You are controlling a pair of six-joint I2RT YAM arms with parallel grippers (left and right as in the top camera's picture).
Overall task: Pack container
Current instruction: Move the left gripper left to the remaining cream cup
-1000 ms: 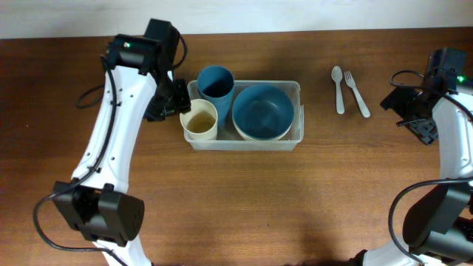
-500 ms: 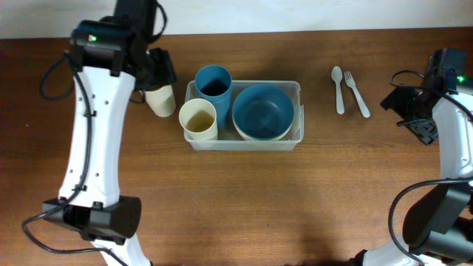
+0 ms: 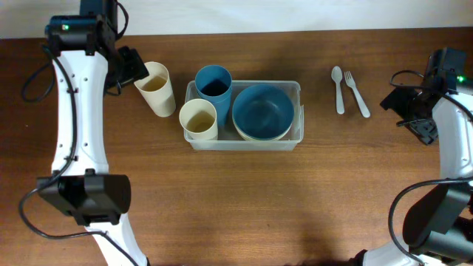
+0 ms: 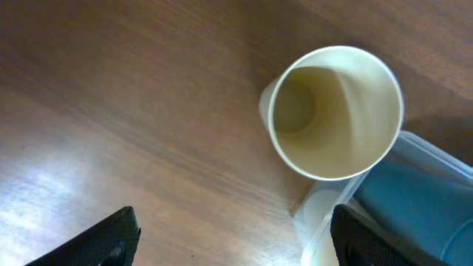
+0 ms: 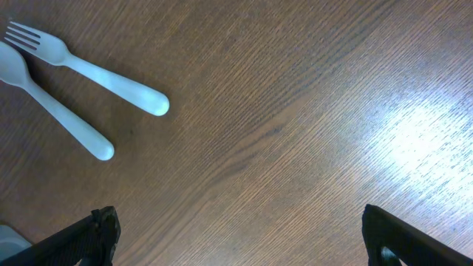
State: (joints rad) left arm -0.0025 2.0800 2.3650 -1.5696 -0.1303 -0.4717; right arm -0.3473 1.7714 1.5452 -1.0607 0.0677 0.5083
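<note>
The clear container lies mid-table and holds a blue cup, a cream cup and a blue bowl. A second cream cup stands on the wood just left of it, free of any grip. My left gripper hovers at that cup's far-left side, open and empty. In the left wrist view the cup is ahead of the open left gripper, with the container's corner by the right finger. My right gripper is open over bare wood.
A white spoon and white fork lie side by side on the table right of the container; the fork and the spoon lie ahead-left of the right gripper in the right wrist view. The table's back edge runs close behind the left arm.
The left gripper has opened and let go of the cream cup in the container, then drawn back toward the far left. The right arm has not moved.
</note>
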